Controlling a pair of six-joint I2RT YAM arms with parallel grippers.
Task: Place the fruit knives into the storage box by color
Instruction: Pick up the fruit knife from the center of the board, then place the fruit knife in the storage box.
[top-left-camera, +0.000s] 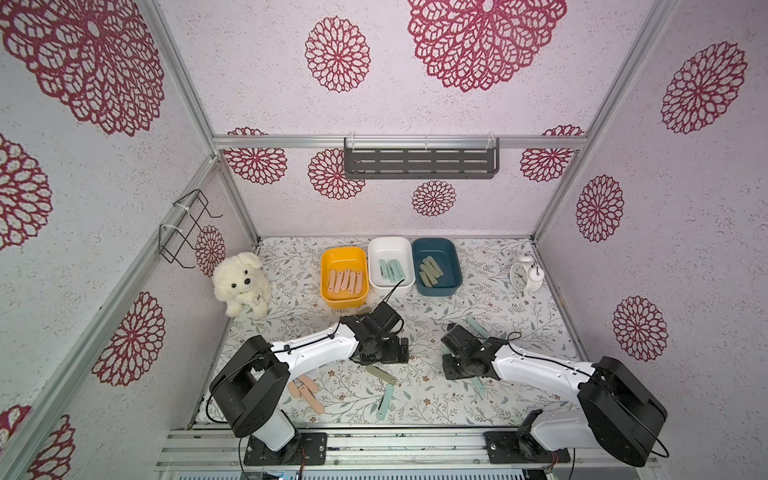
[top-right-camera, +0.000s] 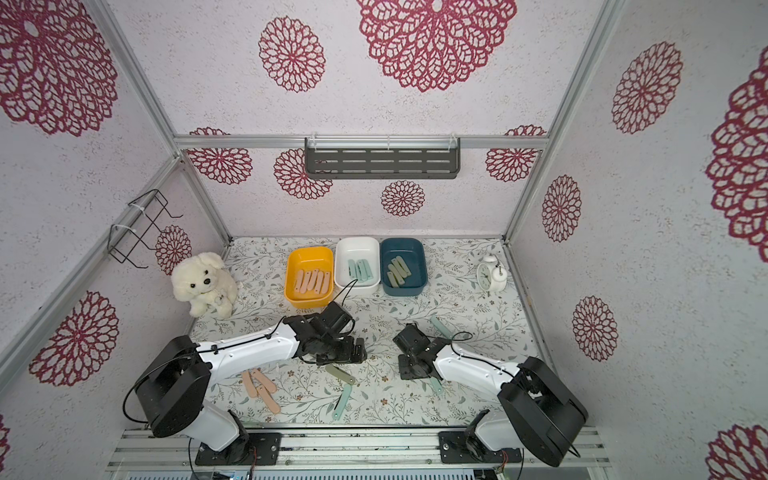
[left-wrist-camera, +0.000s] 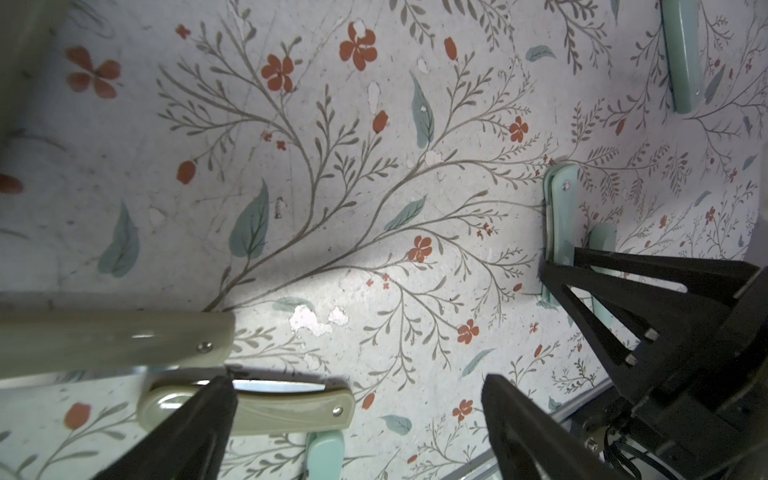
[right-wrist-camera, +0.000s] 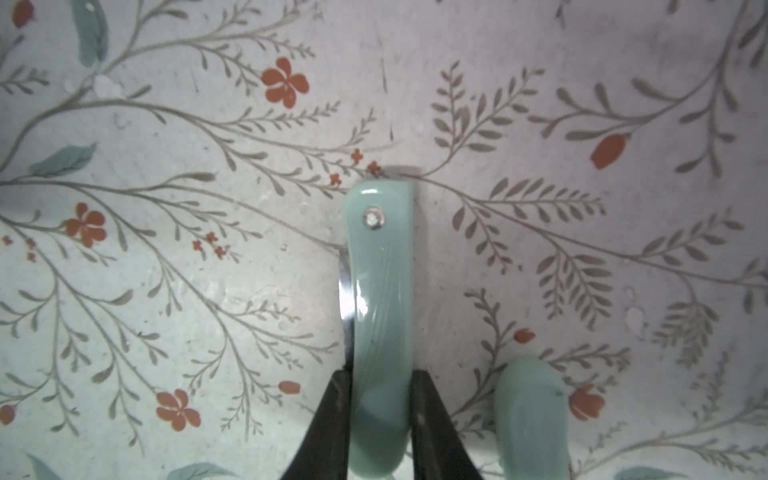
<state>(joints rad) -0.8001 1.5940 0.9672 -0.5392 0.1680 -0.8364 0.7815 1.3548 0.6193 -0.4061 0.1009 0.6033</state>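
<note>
Right wrist | mint knife between right jaws, clamped | left jaws apart, sage knife seemingly beneath

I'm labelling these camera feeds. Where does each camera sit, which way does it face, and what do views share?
Top views: high over the front rail, facing down and backward at the table; left arm and right arm show.
Left wrist: on the left arm, looking down past open left fingers at a sage knife.
Right wrist: on the right arm, looking down along right fingers shut on a mint knife.
Shared: the left wrist view also shows that held mint knife.
</note>
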